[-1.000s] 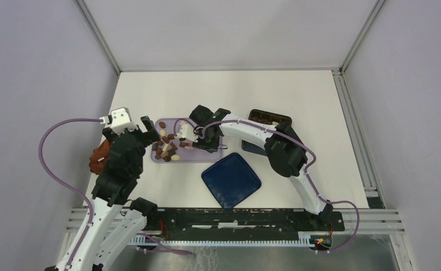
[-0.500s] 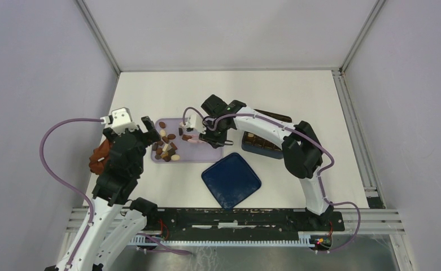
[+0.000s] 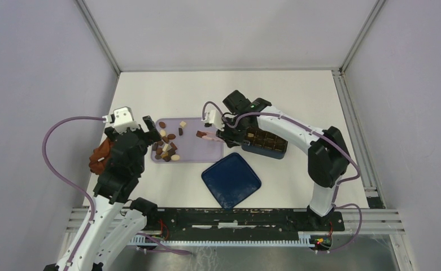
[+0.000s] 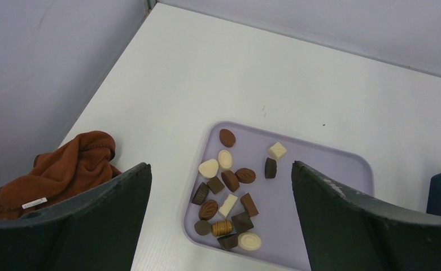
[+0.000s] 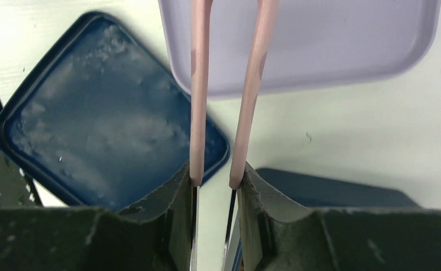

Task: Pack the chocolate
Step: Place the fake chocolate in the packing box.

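Top external: right hand (image 3: 224, 131) holds tongs (image 3: 209, 135) over tray's (image 3: 198, 151) right edge.

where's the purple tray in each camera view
Top external: tray left of centre, chocolate on its left half.
Left wrist: tray low in the middle, chocolate on its left part.
Right wrist: tray along the top edge, behind the pink tongs.
Shared landmark: dark blue lid by the tray's corner; the blue sliver at left wrist's right edge is the chocolate box.
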Controlling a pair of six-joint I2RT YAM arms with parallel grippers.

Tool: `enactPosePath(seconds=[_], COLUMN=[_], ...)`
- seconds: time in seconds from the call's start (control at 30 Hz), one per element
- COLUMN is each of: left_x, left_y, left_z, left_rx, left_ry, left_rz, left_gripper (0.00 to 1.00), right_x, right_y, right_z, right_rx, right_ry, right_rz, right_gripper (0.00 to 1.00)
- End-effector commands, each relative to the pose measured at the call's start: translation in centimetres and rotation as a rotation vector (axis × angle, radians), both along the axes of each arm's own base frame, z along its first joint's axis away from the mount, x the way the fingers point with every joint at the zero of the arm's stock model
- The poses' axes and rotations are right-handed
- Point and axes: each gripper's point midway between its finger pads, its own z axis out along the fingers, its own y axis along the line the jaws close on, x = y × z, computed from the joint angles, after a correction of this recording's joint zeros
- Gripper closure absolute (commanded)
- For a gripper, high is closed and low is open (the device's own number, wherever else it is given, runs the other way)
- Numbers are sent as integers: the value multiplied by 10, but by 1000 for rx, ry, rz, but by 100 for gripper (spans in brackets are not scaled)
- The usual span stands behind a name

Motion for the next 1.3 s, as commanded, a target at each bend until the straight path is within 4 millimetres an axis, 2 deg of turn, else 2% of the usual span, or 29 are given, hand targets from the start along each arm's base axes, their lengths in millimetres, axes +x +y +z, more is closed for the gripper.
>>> enactPosePath(seconds=[0.0,0.23,0.37,0.53,0.77,1.27], left_x=[4,5,5,5,6,7], left_y=[1,0,1,2,2,1], left_z=[6,3,3,1,-1,-1], left_rx=[17,23,24,28,33,33], left_ry=[-21,-7,-6,0,11,14], left_rz=[-3,-2,3,9,11,6], left_gripper=[2,3,3,3,3,3], right_x=[3,2,-4,-10,-17,-9], right_y=[-24,-98,-144,-182,-200,-197], right_z=[39,41,31,13,-12,-32], right_rx=[91,77,39,-8,-49,-73], right_ry=[-63,-77,-78,-60,-11,64], right_rz=[-23,-132,-189,-232,-245,-228], right_gripper=[78,79,78,78,77,73])
